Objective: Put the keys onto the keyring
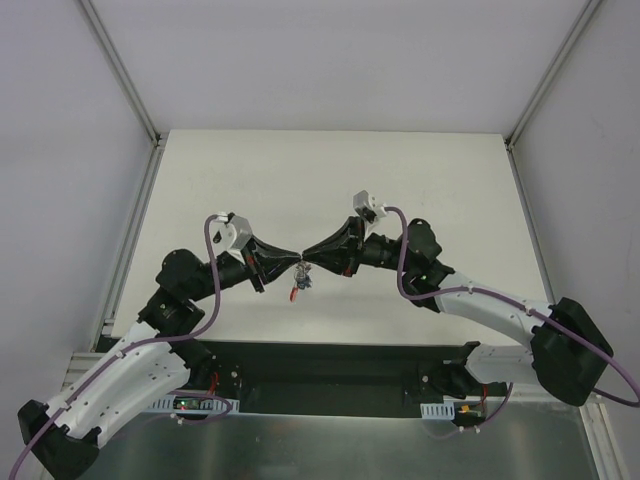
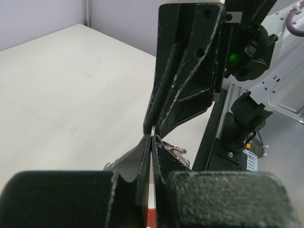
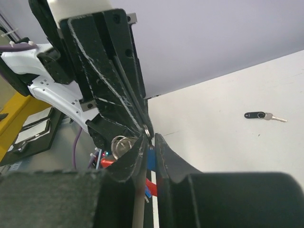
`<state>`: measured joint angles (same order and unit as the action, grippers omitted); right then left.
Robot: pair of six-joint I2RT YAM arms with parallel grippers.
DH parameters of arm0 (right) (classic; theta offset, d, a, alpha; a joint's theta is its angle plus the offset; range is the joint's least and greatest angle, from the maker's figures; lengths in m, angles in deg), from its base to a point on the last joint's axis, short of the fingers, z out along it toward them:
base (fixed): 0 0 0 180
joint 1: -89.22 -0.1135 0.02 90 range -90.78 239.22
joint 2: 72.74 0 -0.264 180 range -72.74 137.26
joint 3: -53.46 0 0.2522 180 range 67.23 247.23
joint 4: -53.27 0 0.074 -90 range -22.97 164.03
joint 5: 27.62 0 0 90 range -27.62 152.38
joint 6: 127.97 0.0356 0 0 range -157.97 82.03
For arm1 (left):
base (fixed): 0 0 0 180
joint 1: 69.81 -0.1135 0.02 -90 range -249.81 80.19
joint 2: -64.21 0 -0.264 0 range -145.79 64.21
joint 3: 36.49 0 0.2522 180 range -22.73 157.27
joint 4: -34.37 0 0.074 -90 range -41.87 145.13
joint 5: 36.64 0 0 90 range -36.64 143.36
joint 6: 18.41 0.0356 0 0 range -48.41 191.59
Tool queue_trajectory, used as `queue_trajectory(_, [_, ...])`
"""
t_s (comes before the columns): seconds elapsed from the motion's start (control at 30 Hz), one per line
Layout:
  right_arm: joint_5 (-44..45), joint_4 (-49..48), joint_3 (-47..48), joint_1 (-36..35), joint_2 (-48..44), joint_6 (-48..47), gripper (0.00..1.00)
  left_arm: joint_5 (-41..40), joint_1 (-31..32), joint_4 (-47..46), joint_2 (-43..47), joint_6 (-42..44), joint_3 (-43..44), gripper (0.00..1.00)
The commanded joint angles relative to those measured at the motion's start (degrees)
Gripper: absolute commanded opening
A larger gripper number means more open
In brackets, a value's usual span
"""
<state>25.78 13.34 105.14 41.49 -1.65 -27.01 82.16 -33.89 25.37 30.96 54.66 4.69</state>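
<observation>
Left hand (image 1: 296, 261) and right hand (image 1: 309, 260) meet tip to tip in the air above the worktop (image 1: 330, 180). The small silver keyring (image 3: 147, 129) is caught right at the point where they touch. The left hand is closed to a thin slit and appears to pinch the ring. The right hand is just as narrow but is starting to open to let go of the ring. The red clip (image 1: 295, 292) and a couple of loose silver loops (image 2: 176, 151) dangle below.

My reading is that the step in hand is passing the keyring from the right hand to the left. The black key (image 3: 260, 115) lies alone on the worktop, well apart, not yet fetched.

The next move probably calls for a tiny twist and slide to work the key's hole along the ring's split without either grip slipping. The fingertips leave almost no slack between them.

Around them the space is generous, with the side walls (image 1: 60, 150) well apart. The bundle hangs nearer the worktop's near edge, so a drop could bounce toward the arm bases.
</observation>
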Motion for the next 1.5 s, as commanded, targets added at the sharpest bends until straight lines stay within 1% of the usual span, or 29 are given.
queue_trajectory(0.0, [-0.93, 3.84, 1.81, 0.79, -2.71, -1.82, 0.23, 3.9, 0.03, 13.33, -1.27, 8.48, 9.73, 0.0])
queue_trajectory(0.03, [-1.02, 5.34, 1.99, 0.97, -3.67, -2.34, 0.27, 4.42, 0.03, 17.71, -1.98, 9.45, 10.98, 0.0])
queue_trajectory(0.07, [-0.93, 9.88, 2.77, 1.31, -4.29, -3.22, 0.31, 4.86, 0.03, 20.1, -2.6, 11.2, 12.12, 0.0])
queue_trajectory(0.1, [-0.67, 13.05, 3.48, 1.41, -5.08, -6.53, 0.35, 5.39, 0.03, 21.95, -4.17, 12.0, 14.39, 0.0])
queue_trajectory(0.13, [-0.32, 16.83, 4.27, 1.58, -5.95, -8.83, 0.38, 6.7, 0.03, 23.97, -5.06, 12.79, 15.55, 0.0])
queue_trajectory(0.17, [0.73, 24.87, 5.15, 1.58, -7.44, -10.77, 0.4, 7.23, 0.03, 27.91, -6.02, 14.28, 16.78, 0.0])
queue_trajectory(0.23, [1.35, 31.69, 7.79, 1.84, -8.59, -18.3, 0.42, 8.03, 0.03, 31.88, -8.75, 15.78, 20.12, 0.0])
queue_trajectory(0.27, [1.36, 35.63, 8.31, 2.28, -9.64, -19.82, 0.43, 8.29, -0.06, 35.65, -9.71, 16.39, 21.35, 0.0])
queue_trajectory(0.33, [0.74, 38.73, 9.72, 2.9, -10.35, -23.68, 0.45, 8.64, -0.06, 39.71, -13.14, 18.5, 24.95, 0.0])
queue_trajectory(0.4, [-1.36, 43.83, 11.91, 3.43, -10.53, -26.76, 0.45, 9.78, 0.03, 44.44, -16.12, 20.09, 27.93, 0.0])
queue_trajectory(0.43, [-2.07, 45.5, 12.71, 3.43, -10.36, -29.48, 0.46, 10.22, 0.03, 45.17, -16.75, 20.35, 28.47, 0.0])
queue_trajectory(0.47, [-3.73, 47.95, 13.32, 3.51, -10.18, -30.81, 0.46, 10.49, 0.03, 45.79, -17.19, 20.62, 28.83, 0.0])
queue_trajectory(0.57, [-5.14, 50.87, 15.52, 3.51, -8.52, -33.8, 0.45, 11.72, 0.03, 47.02, -18.33, 21.06, 29.97, 0.0])
queue_trajectory(0.73, [-8.48, 51.93, 17.98, 3.52, -4.65, -35.22, 0.42, 13.3, 0.03, 47.64, -18.95, 21.76, 31.12, 0.0])
queue_trajectory(0.87, [-11.29, 49.39, 18.52, 3.25, -3.33, -34.08, 0.41, 13.74, 0.03, 47.55, -19.13, 22.46, 31.38, 0.0])
queue_trajectory(1.03, [-12.0, 46.58, 18.43, 2.11, -2.36, -32.85, 0.4, 14.36, 0.03, 46.67, -19.48, 22.47, 31.29, 0.0])
queue_trajectory(1.27, [-12.09, 45.52, 18.78, -0.17, -0.96, -32.32, 0.4, 15.15, 0.11, 46.23, -20.44, 22.38, 31.73, 0.0])
queue_trajectory(1.4, [-11.83, 45.34, 19.22, -0.7, -0.16, -32.32, 0.36, 15.68, 0.2, 46.05, -20.88, 22.2, 32.17, 0.0])
queue_trajectory(1.47, [-11.92, 45.34, 19.66, -0.97, 0.36, -32.32, 0.32, 15.76, 0.2, 45.97, -20.89, 22.29, 32.17, 0.0])
